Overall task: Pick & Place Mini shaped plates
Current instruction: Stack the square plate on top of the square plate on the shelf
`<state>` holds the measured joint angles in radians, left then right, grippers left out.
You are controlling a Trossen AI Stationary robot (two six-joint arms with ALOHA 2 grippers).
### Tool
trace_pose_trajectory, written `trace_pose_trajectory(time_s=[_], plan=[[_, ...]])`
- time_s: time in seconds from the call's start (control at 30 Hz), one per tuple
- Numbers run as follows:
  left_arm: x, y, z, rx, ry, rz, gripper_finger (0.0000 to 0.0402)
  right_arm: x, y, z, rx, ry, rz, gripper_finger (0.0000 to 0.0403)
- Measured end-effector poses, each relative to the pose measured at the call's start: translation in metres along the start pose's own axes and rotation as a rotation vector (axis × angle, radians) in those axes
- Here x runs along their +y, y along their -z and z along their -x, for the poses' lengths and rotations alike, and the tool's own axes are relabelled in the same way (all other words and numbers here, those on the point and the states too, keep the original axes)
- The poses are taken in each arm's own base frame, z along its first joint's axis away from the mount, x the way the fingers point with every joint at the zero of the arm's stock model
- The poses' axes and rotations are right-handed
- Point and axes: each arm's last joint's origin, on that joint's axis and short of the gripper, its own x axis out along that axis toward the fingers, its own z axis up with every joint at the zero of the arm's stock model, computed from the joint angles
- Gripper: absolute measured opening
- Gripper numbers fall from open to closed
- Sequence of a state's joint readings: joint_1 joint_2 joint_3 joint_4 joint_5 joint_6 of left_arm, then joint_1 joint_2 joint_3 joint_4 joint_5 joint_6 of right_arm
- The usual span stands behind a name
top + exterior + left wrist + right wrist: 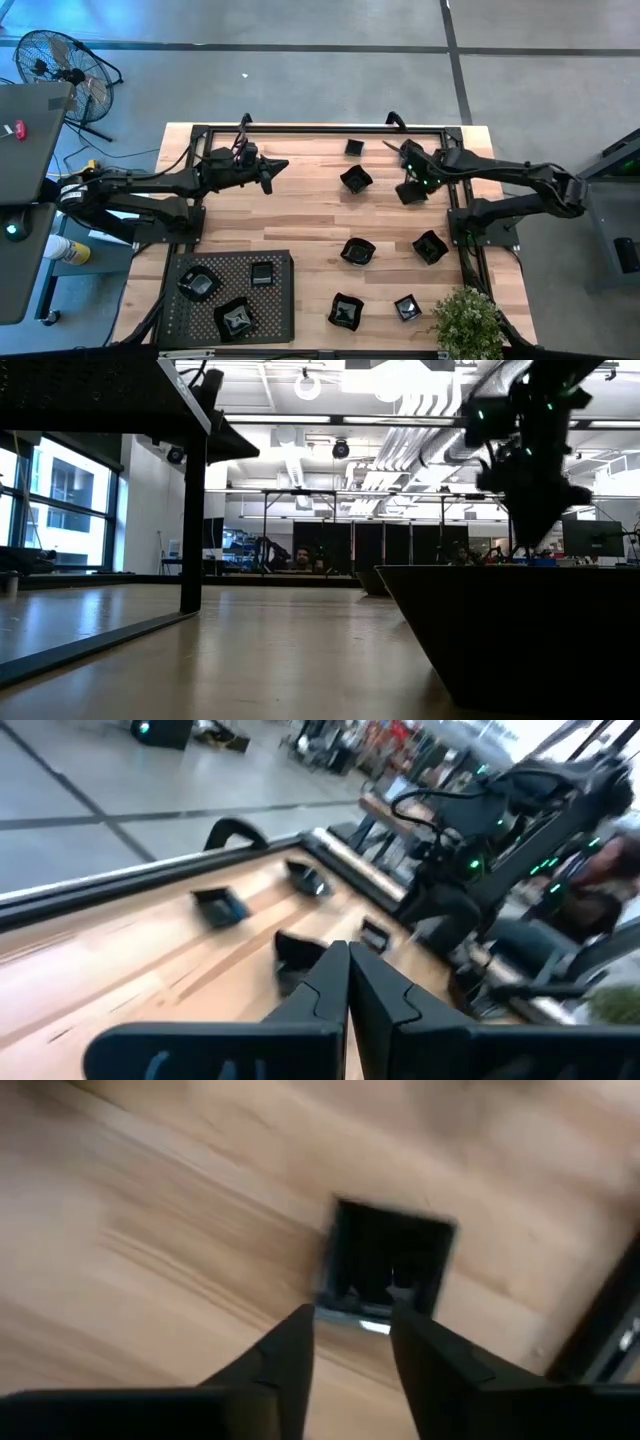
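Several small glossy black dishes lie loose on the wooden table, among them ones at the far side, mid-table and nearer the front. Three more sit in the black perforated tray. My right gripper is open just over a square dish, which also shows in the high view. Its fingers stand at the dish's near rim. In the low view my right gripper is a little above table height. My left gripper is shut and empty over the far left of the table, and its wrist view shows the closed fingers. My right gripper points down at the square dish, one finger outside the dish's side and the other over its hollow. A clear gap shows between the fingers. I cannot tell whether either finger touches the dish.
A black metal frame runs round the far part of the table, with posts by each arm's base. A potted plant stands at the near right corner. One dish sits right in front of the low camera.
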<state>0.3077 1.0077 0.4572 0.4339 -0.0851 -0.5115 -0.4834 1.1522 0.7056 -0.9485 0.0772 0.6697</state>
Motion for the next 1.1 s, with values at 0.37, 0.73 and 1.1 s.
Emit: trace_pose_trajectory(time_s=[0.37,0.73,1.1], plan=[[0.003,0.007,0.000,0.078,-0.023,-0.062,0.0001,-0.047,0.002,-0.045,0.052,-0.011,-0.170,0.0165],[0.003,0.007,0.000,0.083,-0.017,-0.055,0.0001,-0.057,0.004,-0.060,0.058,-0.143,-0.251,0.0054],[0.000,0.003,-0.001,0.117,-0.017,0.054,0.0001,-0.037,-0.021,-0.032,-0.035,-0.240,-0.176,0.0017]])
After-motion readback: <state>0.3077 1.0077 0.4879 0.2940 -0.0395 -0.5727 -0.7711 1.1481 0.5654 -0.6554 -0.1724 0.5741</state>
